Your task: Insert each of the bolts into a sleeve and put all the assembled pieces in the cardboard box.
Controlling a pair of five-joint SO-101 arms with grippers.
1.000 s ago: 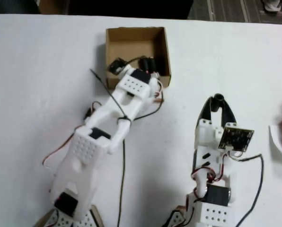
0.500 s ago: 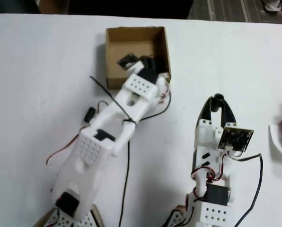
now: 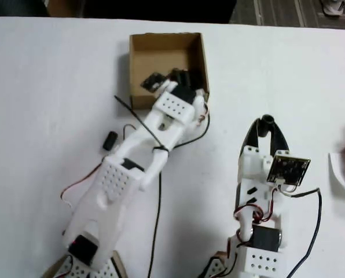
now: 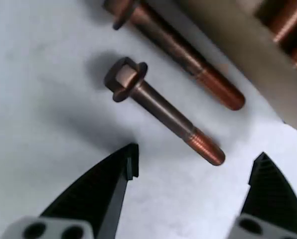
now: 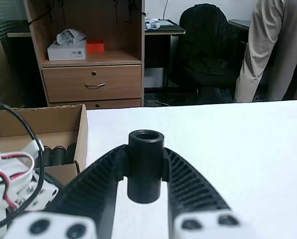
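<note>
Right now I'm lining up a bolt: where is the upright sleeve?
The sleeve is clamped in the right gripper, to the right of the cardboard box in the high view.

White table (image 3: 57,87): cardboard box (image 3: 161,58), loose bolts (image 4: 161,110)

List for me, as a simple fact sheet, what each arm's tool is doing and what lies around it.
Left tool: open, just above a bolt lying flat on a white surface
Second bolt: lying beside the first, near the cardboard wall
Right tool: shut on a black sleeve, held upright
Box: on the table, the left arm's end over its near edge
Inside box: dark cylinders side by side
</note>
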